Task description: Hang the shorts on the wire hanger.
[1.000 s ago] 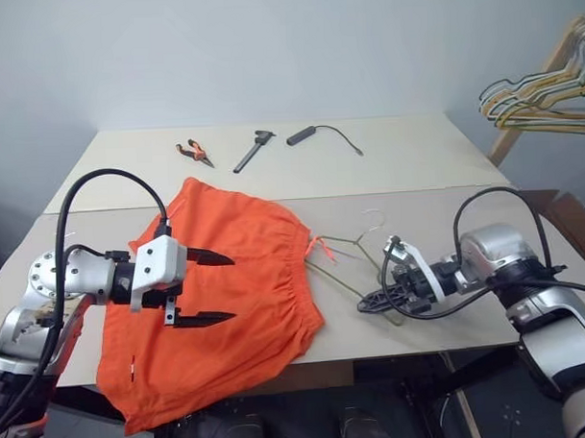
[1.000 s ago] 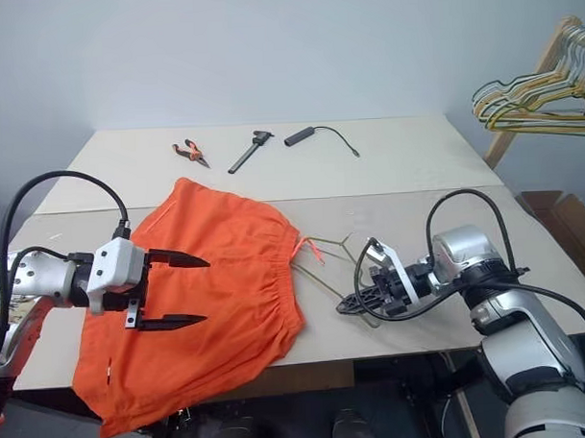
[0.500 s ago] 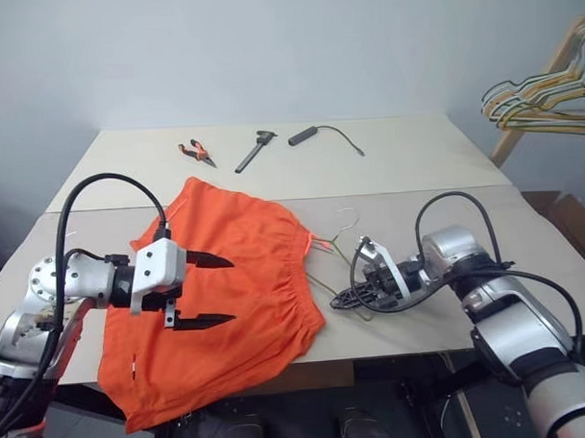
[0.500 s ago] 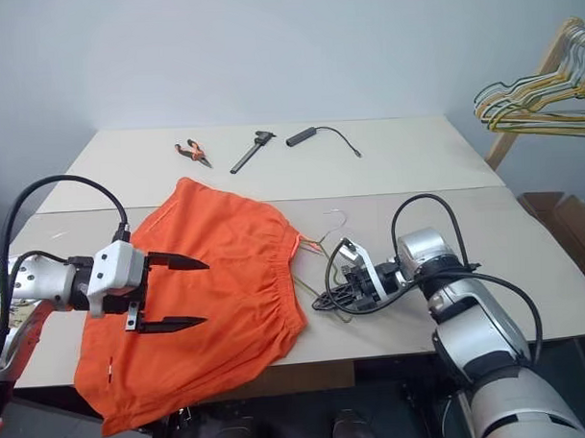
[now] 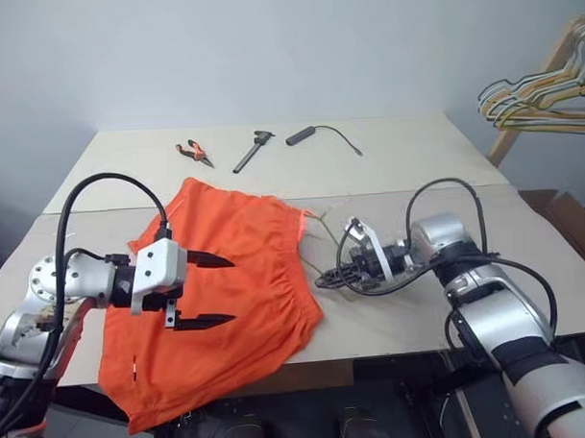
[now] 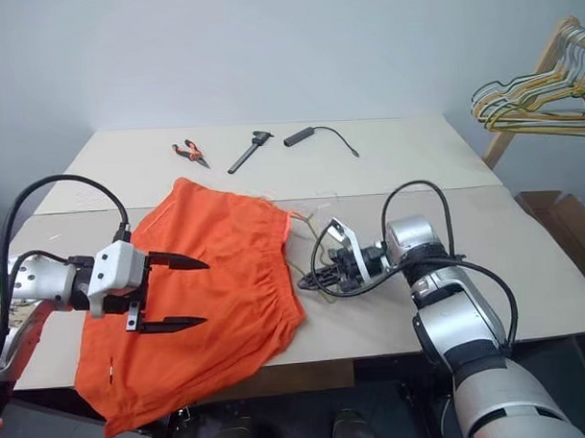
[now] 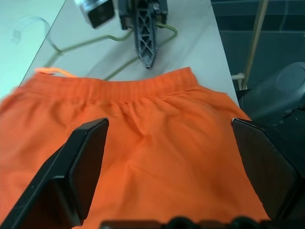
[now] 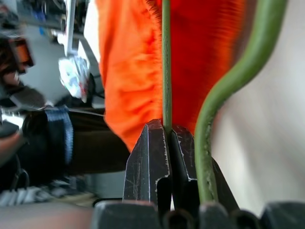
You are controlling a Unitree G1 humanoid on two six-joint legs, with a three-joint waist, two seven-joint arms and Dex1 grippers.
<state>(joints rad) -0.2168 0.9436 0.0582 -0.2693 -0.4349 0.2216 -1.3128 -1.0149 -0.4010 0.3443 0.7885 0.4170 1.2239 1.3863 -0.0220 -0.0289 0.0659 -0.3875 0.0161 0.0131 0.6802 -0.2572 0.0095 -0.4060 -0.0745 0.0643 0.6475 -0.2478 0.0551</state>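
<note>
So on the left, the left gripper [image 5: 210,289] hangs above the shorts [image 5: 237,279] with its fingers spread wide, holding nothing. The orange shorts lie flat on the table [image 5: 406,167], one leg drooping over the near edge. Just right of the waistband, the right gripper [image 5: 325,279] has its fingers pinched tight on the wire hanger [image 7: 90,42], whose far end is already inside the waist opening. Pliers [image 5: 194,152] and a couple other tools are at the far side

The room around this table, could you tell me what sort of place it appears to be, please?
Probably a lab or workshop: a plain table against a bare wall, pliers and hand tools lying on it, and a wooden rack of hangers alongside.
</note>
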